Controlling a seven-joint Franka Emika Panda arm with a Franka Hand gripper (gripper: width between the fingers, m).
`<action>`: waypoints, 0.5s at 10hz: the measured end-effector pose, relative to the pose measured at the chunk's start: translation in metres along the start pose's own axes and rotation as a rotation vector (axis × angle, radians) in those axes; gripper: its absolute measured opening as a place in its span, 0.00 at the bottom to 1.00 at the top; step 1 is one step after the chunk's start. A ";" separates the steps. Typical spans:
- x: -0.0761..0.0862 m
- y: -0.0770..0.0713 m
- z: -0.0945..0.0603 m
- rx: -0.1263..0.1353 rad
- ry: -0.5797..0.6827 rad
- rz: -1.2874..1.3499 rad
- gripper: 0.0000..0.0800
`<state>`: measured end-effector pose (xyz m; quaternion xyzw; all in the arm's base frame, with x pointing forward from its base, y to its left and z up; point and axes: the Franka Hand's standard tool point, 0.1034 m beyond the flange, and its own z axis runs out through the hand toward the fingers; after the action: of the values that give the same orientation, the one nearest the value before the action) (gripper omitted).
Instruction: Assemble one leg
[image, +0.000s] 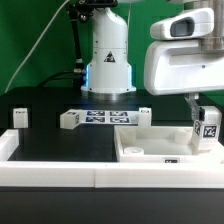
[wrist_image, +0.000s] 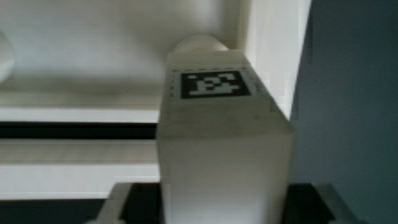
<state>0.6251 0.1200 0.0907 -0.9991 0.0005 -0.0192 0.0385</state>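
Black table (image: 50, 150) below, the gripper (image: 206, 118) is clamped on one leg (wrist_image: 217, 140); two loose posts (image: 18, 117) (image: 68, 119) stand well apart from it.

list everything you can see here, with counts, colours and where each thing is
leg: 1, white with black-and-white tag, clamped in the gripper, over the flat part's end on the exterior view's right
flat part: 1, white, on table, exterior view's right
small pieces: 3, white, one at exterior view's left, two flanking marker board
marker board: 1, white with tags, table centre
table: 1, black, white rim
arm: 1, white
gripper: 1, shut on leg
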 end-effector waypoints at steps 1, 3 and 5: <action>0.001 0.002 0.001 -0.007 0.003 0.083 0.36; 0.001 0.006 0.001 -0.029 0.011 0.348 0.36; 0.001 0.010 0.000 -0.040 0.020 0.570 0.36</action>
<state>0.6260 0.1102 0.0897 -0.9589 0.2824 -0.0174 0.0226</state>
